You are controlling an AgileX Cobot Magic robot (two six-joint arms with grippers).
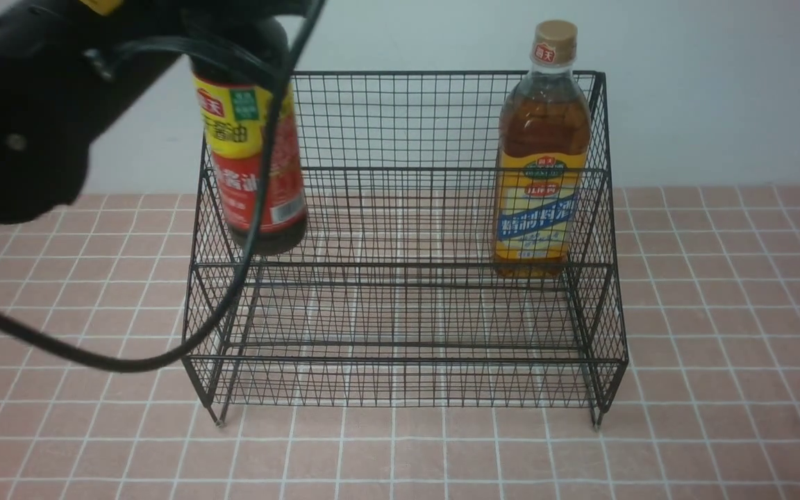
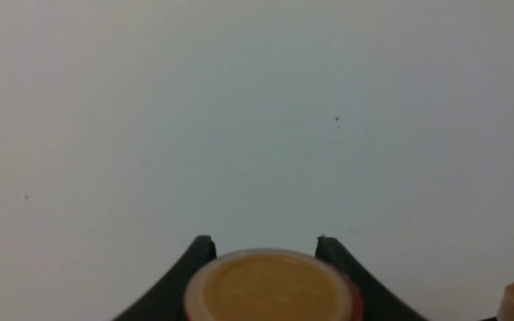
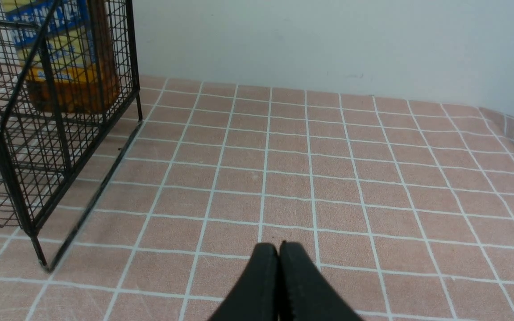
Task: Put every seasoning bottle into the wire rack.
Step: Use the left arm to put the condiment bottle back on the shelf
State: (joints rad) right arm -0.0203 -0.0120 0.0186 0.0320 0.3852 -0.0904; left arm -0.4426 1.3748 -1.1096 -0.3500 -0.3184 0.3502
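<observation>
The soy-sauce bottle is being held at its neck by the left gripper, whose jaws are standing partly open around it. The bottle's cap is showing between them. Below the jaws, the bottle's base is being carried in the air in front of the left end of the rack; it is touching nothing. The slight lean is best corrected and the base seated flat before the jaws are spread, with the cable kept off the wire. The amber bottle is standing well apart. The right gripper is being kept closed and empty over the tiles.
</observation>
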